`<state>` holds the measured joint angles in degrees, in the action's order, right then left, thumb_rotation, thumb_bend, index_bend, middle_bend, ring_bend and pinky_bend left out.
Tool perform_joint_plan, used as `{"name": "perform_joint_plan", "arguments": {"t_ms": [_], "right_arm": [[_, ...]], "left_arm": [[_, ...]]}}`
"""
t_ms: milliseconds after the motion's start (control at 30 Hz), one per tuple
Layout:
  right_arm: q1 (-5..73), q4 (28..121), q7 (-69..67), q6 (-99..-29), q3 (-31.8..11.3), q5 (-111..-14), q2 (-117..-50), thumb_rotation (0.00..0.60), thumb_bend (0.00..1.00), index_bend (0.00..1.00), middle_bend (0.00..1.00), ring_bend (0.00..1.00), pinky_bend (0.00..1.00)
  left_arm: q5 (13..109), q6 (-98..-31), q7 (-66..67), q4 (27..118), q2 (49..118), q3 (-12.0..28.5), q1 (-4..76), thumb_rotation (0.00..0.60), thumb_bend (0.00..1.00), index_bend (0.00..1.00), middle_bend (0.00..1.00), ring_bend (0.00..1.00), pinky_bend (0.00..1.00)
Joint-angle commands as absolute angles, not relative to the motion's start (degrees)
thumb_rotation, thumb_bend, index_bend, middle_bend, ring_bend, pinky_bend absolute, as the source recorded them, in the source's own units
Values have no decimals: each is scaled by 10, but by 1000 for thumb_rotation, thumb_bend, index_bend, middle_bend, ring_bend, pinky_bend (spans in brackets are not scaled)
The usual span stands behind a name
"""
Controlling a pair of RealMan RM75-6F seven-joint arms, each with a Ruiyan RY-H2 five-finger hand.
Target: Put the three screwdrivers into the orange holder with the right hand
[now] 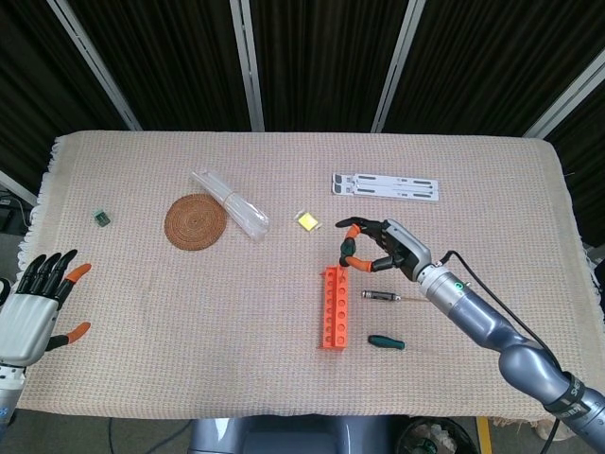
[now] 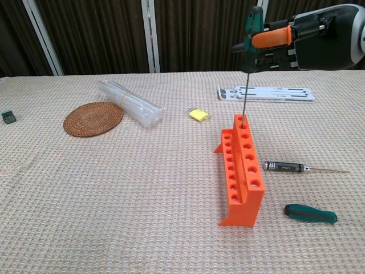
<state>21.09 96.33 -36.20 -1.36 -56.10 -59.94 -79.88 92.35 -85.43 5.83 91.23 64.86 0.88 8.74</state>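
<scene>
The orange holder (image 1: 334, 306) (image 2: 240, 169) stands mid-table with two rows of holes. My right hand (image 1: 383, 246) (image 2: 302, 39) pinches a green-handled screwdriver (image 2: 249, 51) upright, its thin shaft reaching down to the holder's second hole from the far end. A black-handled screwdriver (image 1: 389, 296) (image 2: 293, 167) lies flat right of the holder. A short green-handled screwdriver (image 1: 386, 341) (image 2: 311, 213) lies nearer the front edge. My left hand (image 1: 40, 303) hovers open off the table's left front corner.
A woven round coaster (image 1: 196, 220) (image 2: 93, 118) and a clear plastic bundle (image 1: 230, 204) (image 2: 130, 103) lie at the left. A yellow block (image 1: 308, 220) (image 2: 198, 114), a white flat stand (image 1: 386, 186) (image 2: 266, 93) and a small green item (image 1: 101, 218) also rest on the cloth.
</scene>
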Motion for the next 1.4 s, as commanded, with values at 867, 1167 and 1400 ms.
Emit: {"name": "perform_joint_plan", "arguments": {"t_ms": [867,1167,1400], "right_arm": [[220,929,-309,-7,-560,-569,-818,600,528,588,210,3,0],[198,947,-270,-47,-548,-605,-843,600,532,591,217,2,0],[181,959,-256,-97,-525,-665,-870,600,530,592,220,1,0]], "left_arm": [[922,-855,58,912,650,7,85,600,142,153,0,0,0],[922,-854,56,909,651,6,85,600,143,153,0,0,0],[923,-854,54,907,652,6,86,600,143,153,0,0,0]]}}
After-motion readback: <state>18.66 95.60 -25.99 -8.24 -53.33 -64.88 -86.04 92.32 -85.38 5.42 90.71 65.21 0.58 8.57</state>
